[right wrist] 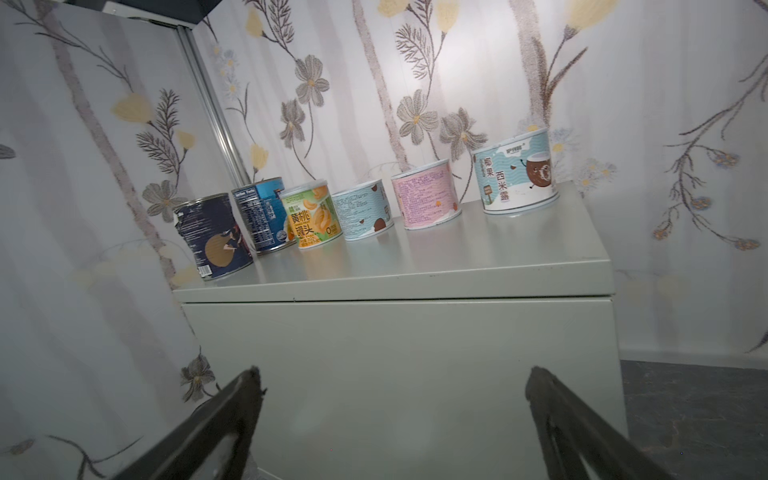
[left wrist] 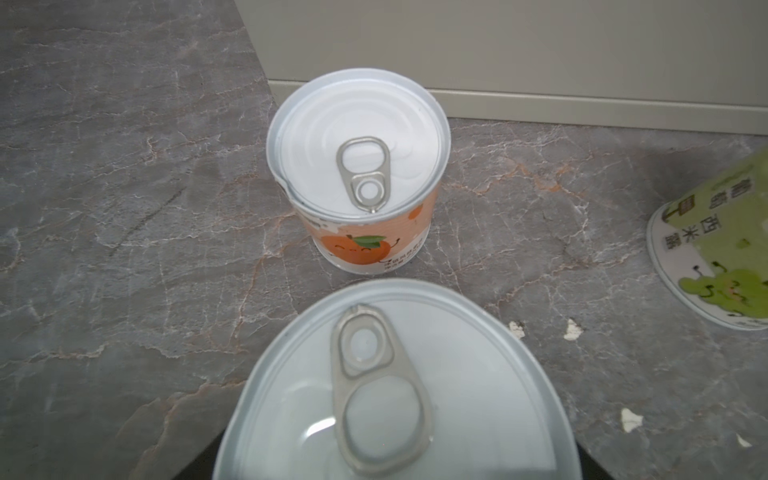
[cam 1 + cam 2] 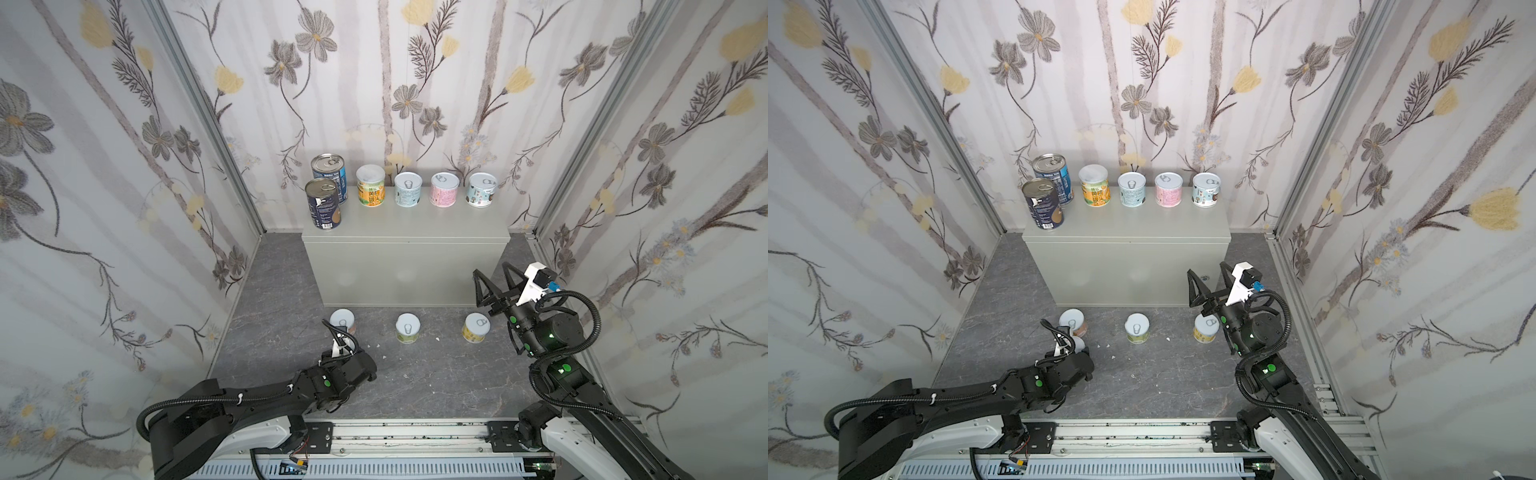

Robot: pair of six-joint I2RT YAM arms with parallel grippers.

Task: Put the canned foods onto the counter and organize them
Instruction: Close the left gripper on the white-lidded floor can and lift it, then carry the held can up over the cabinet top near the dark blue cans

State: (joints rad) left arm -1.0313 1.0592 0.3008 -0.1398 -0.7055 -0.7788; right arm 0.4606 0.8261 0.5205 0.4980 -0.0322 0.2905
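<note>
Six canned foods stand in a row on the counter: two taller dark-blue ones at its left end, then several short pastel ones. On the floor before it stand an orange-label can, a green one and a yellow one. My left gripper is low in front of the orange can, shut on a short white-lidded can that hides its fingers. My right gripper hangs open and empty before the counter's right front.
Flowered walls close in the left, back and right. Small white crumbs lie on the dark marbled floor. A metal rail runs along the front edge, carrying both arm bases.
</note>
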